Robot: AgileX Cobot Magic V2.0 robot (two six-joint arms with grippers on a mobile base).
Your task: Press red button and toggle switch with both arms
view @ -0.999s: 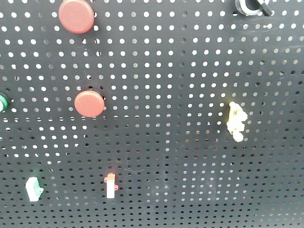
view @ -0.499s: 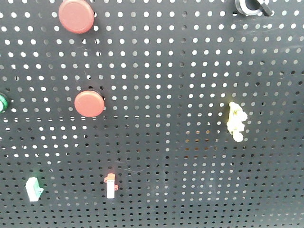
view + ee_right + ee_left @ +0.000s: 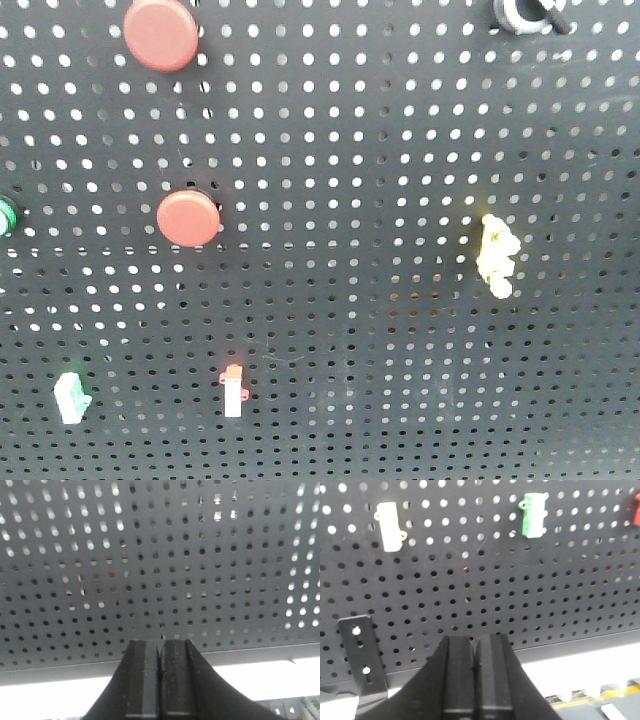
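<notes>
Two round red buttons sit on the black pegboard: a larger one at top left and a smaller one at mid left. A small red-and-white toggle switch and a green-and-white one are at the lower left. No gripper shows in the front view. My left gripper is shut and empty, below a white switch, a green switch and a red switch. My right gripper is shut and empty, facing bare pegboard.
A yellow part is on the board at mid right, a black-and-white knob at the top right, a green button at the left edge. A black mounting bracket holds the board's lower left.
</notes>
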